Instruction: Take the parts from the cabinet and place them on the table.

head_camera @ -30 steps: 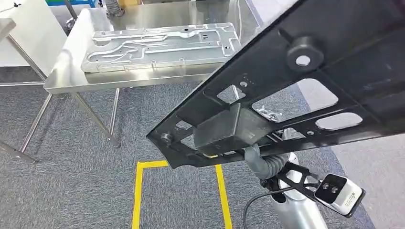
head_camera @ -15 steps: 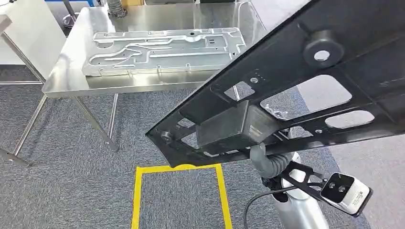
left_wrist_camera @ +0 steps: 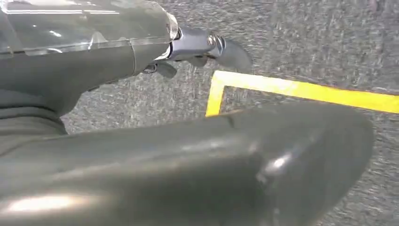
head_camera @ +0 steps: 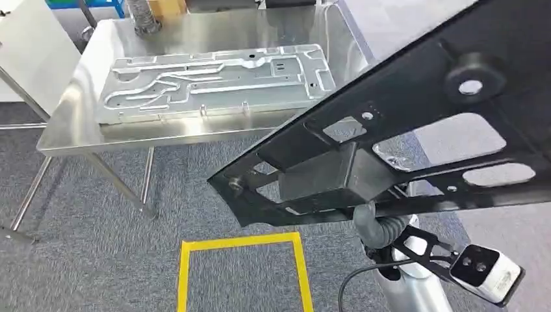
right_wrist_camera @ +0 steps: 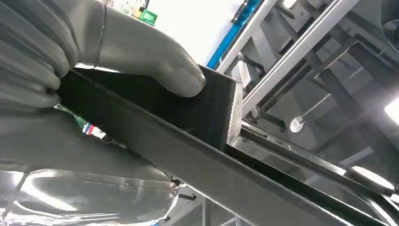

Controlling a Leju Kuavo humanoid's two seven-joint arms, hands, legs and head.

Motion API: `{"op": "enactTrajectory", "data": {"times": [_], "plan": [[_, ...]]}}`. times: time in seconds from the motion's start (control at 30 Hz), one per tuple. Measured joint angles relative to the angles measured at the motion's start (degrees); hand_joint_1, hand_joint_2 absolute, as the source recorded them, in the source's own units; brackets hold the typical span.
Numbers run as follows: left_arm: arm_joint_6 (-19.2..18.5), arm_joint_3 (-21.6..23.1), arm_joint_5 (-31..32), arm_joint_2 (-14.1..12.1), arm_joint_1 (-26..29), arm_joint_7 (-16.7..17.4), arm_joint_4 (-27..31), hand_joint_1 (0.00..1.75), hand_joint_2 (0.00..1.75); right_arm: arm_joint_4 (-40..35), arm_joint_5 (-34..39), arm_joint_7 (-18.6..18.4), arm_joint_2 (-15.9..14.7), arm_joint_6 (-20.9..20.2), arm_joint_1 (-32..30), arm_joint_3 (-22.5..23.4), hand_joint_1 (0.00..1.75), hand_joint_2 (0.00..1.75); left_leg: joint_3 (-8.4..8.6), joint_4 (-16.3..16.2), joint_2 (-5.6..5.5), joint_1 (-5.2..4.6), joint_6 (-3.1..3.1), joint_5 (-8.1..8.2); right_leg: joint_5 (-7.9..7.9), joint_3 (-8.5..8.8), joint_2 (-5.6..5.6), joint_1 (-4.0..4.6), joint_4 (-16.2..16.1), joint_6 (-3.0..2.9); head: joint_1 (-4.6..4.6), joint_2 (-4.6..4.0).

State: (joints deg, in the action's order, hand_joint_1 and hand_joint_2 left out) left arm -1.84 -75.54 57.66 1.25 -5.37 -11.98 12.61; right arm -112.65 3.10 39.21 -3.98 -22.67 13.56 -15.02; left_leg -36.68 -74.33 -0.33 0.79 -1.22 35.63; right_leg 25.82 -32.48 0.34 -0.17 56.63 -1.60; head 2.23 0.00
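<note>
A large black metal panel (head_camera: 416,123) with cut-out openings, a round boss and a box-shaped block on its underside was held tilted in the air, stretching from the upper right of the head view down to a corner above the grey carpet (head_camera: 97,253). The right hand (right_wrist_camera: 94,61) gripped it from below: in the right wrist view the thick grey thumb pressed on the face of the black block while the fingers (right_wrist_camera: 28,56) curled against the panel's edge, pinching the part between them. In the head view that hand was mostly hidden beneath the panel, with the silver forearm and its wrist camera (head_camera: 486,273) showing below it.

The steel bench (head_camera: 71,123) stood beyond the panel, well apart from its lower corner. On it lay a flat silver machined plate (head_camera: 214,81) with routed channels, set lengthwise across the bench top. A ribbed hose end (head_camera: 144,16) stood at the far edge of the bench.

A square of yellow tape (head_camera: 240,244) marked the carpet below the panel's corner.

The left hand (left_wrist_camera: 207,47) hung over the carpet near the tape corner; its dark fingers were blurred and partly hidden by the arm's own cover, so I cannot tell how they lay, though nothing was seen in them.
</note>
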Motion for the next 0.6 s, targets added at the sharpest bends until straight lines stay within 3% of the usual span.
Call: {"op": "enactTrajectory", "data": {"times": [0.03, 0.07, 0.1, 0.13, 0.17, 0.2, 0.23, 0.27, 0.33, 0.37, 0.4, 0.43, 0.5, 0.53, 0.57, 0.6], "plan": [[0.00, 0.02, 0.07, 0.00, 0.15, 0.00, 0.00, 0.00, 0.00, -0.09, -0.02, 0.00, 0.00, 0.00, -0.25, 0.11, 1.75, 1.75, -1.62, -0.68, 0.01, 0.00, -0.11, 1.91, 0.67, 0.85, 0.10, -0.01, 0.00, 0.03, 0.00, 0.00], [-0.04, 0.07, 0.09, 0.00, 0.18, 0.00, 0.00, 0.00, 0.00, -0.17, 0.00, 0.00, 0.00, 0.00, -0.42, 0.19, 1.75, 1.75, -2.27, 0.60, 0.02, 0.01, -0.10, 2.05, 1.40, 1.84, 0.21, -0.02, 0.00, 0.10, 0.00, 0.00], [-0.04, 0.15, 0.11, -0.02, 0.15, 0.00, 0.00, 0.00, 0.00, -0.22, 0.00, 0.00, 0.00, 0.00, -0.54, 0.22, 1.75, 1.75, -2.04, 3.49, 0.03, 0.01, 0.02, 0.63, 2.12, 2.87, 0.24, -0.01, 0.00, 0.18, 0.00, 0.00], [-0.04, 0.26, 0.13, -0.04, 0.14, 0.00, 0.00, 0.00, 0.00, -0.22, 0.02, 0.00, 0.00, -0.04, -0.63, 0.26, 1.75, 1.75, -1.28, 7.57, 0.04, 0.00, 0.28, -2.62, 2.89, 3.97, 0.23, -0.01, 0.00, 0.30, 0.00, 0.00], [-0.04, 0.28, 0.11, -0.07, 0.17, 0.00, 0.00, 0.00, 0.00, -0.24, 0.04, 0.00, 0.00, -0.04, -0.66, 0.31, 1.75, 1.75, -0.44, 12.30, 0.07, -0.05, 0.68, -7.79, 3.73, 4.98, 0.19, 0.02, -0.03, 0.47, 0.00, 0.00], [-0.04, 0.28, 0.11, -0.09, 0.33, 0.02, 0.00, 0.00, 0.00, -0.24, 0.07, -0.02, 0.00, -0.06, -0.68, 0.45, 1.75, 1.75, -0.68, 15.67, 0.19, -0.16, 1.18, -13.97, 4.35, 5.21, 0.20, 0.08, 0.02, 0.66, -0.02, 0.00], [-0.04, 0.28, 0.13, -0.11, 0.28, 0.13, -0.02, 0.00, 0.00, -0.26, 0.02, 0.00, 0.00, -0.09, -1.00, 0.52, 1.75, 1.75, -0.71, 15.53, 0.18, -0.56, 1.39, -12.36, 4.84, 5.19, 0.61, 0.24, -0.05, 1.17, 0.00, 0.00], [0.00, 0.31, 0.09, -0.15, 0.32, 0.09, -0.02, 0.00, 0.00, -0.48, 0.03, -0.02, -0.02, -0.07, -1.09, 0.65, 1.75, 1.75, -0.37, 15.58, 0.08, -0.67, 1.78, -13.08, 5.20, 5.53, 0.61, 0.20, -0.37, 1.63, 0.02, 0.00], [0.00, 0.31, 0.07, -0.17, 0.25, 0.09, 0.00, 0.00, 0.00, -0.90, 0.11, 0.00, -0.02, -0.18, -0.96, 0.92, 1.75, 1.75, 0.26, 16.07, 0.02, -0.49, 2.33, -12.73, 4.79, 5.96, 0.56, 0.34, 0.43, 2.08, 0.00, 0.00], [0.02, 0.33, 0.02, -0.17, 0.11, 0.09, -0.02, 0.00, 0.00, -1.05, 0.07, 0.00, -0.04, -0.28, -0.98, 0.94, 1.75, 1.75, 1.01, 16.53, -0.06, -0.22, 2.50, -12.68, 4.75, 5.31, 0.43, 0.24, 1.98, 2.29, 0.00, 0.00], [0.04, 0.33, -0.04, -0.17, 0.00, 0.07, -0.02, 0.00, 0.00, -1.11, 0.09, 0.00, -0.04, -0.44, -0.90, 0.96, 1.75, 1.75, 1.64, 16.74, -0.06, -0.23, 2.84, -12.33, 4.54, 3.55, 0.29, 0.08, 5.28, 2.64, -0.02, 0.00], [0.11, 0.33, -0.09, -0.17, -0.03, 0.09, -0.02, 0.00, 0.00, -1.16, 0.09, 0.00, -0.02, -0.55, -0.85, 0.96, 1.75, 1.75, 2.05, 16.76, -0.05, -0.23, 3.08, -11.88, 5.53, 0.71, 0.24, 0.02, 9.64, 2.93, -0.02, -0.02], [0.15, 0.33, -0.13, -0.15, -0.04, 0.17, -0.02, 0.00, 0.00, -1.16, 0.09, 0.00, -0.04, -0.96, -1.06, 0.98, 1.75, 1.75, 3.00, 16.75, -0.06, -0.24, 3.17, -10.81, 10.09, -5.10, 0.20, -0.22, 17.24, 3.43, -0.02, 0.00], [0.17, 0.33, -0.22, -0.15, 0.03, 0.17, -0.02, 0.00, 0.00, -1.14, 0.07, 0.00, -0.02, -1.01, -1.19, 0.98, 1.75, 1.75, 3.64, 16.75, -0.08, -0.24, 3.15, -10.26, 11.56, -6.91, 0.18, -0.24, 18.70, 3.52, -0.02, 0.00], [0.22, 0.33, -0.28, -0.15, 0.10, 0.18, 0.00, 0.00, 0.00, -1.16, 0.04, 0.00, 0.00, -1.05, -1.26, 0.98, 1.75, 1.75, 4.49, 16.75, -0.15, -0.23, 3.13, -9.63, 11.58, -7.61, 0.06, -0.26, 17.97, 3.58, -0.02, 0.00], [0.22, 0.33, -0.31, -0.13, 0.09, 0.17, -0.02, 0.00, 0.00, -1.16, 0.00, 0.00, 0.00, -1.09, -1.26, 0.98, 1.75, 1.75, 5.50, 16.75, -0.22, -0.23, 3.11, -8.96, 9.75, -7.24, -0.04, -0.32, 15.05, 3.54, -0.02, 0.00]]}}
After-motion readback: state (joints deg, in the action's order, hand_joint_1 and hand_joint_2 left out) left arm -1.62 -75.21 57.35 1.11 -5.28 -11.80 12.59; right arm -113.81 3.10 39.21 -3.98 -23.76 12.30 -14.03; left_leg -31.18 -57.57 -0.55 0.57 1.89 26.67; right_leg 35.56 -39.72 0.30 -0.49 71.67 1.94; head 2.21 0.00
